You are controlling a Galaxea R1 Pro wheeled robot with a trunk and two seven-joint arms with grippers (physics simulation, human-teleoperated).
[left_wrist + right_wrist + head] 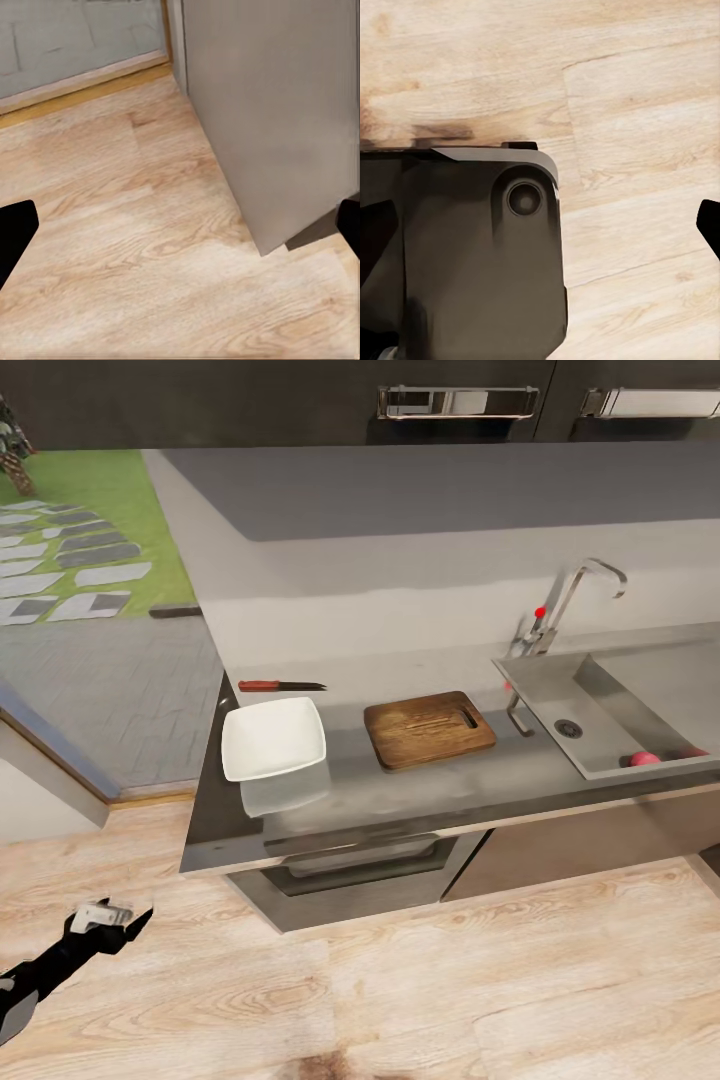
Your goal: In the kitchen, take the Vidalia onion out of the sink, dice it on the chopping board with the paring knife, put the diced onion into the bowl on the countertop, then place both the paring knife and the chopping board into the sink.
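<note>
Low at the left of the head view, we see the left gripper (128,926) hanging over the wooden floor (400,1000), well apart from the table (420,785); in the left wrist view its dark fingertips (15,236) sit at opposite edges, so its jaws stand wide open with nothing between them. On the table's left end lies the paring knife (280,685), just behind the white bowl (273,737). Beside the bowl, toward the middle, we find the chopping board (429,730) lying flat, its slot handle toward the sink (540,685). Further right, the Vidalia onion (644,758) rests inside the sink at its near wall, with the tap (565,605) rising behind the basin. In the right wrist view a dark fingertip (709,225) shows over the floor beside the robot's dark body (465,255); we cannot tell how far the right jaws are open.
</note>
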